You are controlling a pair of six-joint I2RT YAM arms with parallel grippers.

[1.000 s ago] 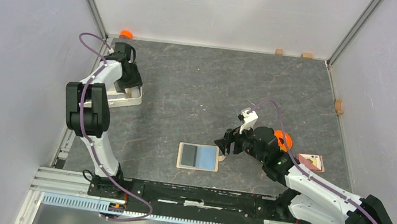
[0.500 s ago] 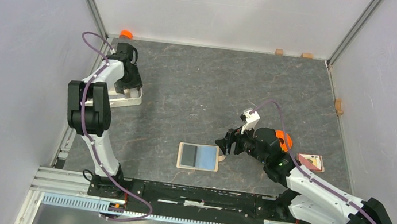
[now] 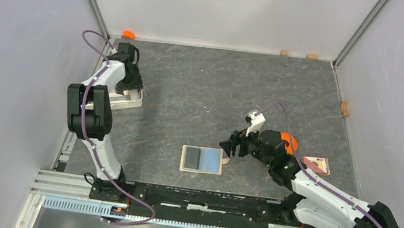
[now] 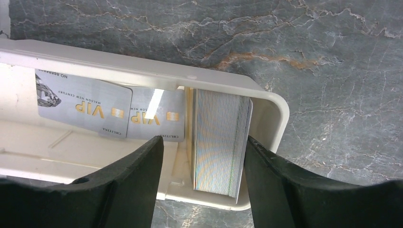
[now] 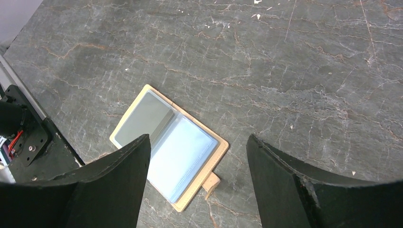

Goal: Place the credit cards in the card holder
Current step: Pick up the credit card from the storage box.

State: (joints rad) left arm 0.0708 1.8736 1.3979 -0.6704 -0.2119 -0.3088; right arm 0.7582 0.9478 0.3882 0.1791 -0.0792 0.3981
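Still, one open beige folding card holder (image 3: 201,159) lies beside the splayed right gripper (image 5: 197,137); far left of it the splayed left gripper (image 4: 203,142) straddles one upright pale plastic card stack (image 4: 219,137) (two flat grey cards (image 4: 85,102) alongside), barely anything moved.

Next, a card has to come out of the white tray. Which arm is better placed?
Left. Its open left gripper hangs over the white plastic tray, jaws straddling the upright stack of silvery cards. The right gripper hovers open by the opened beige card holder, away from the tray.
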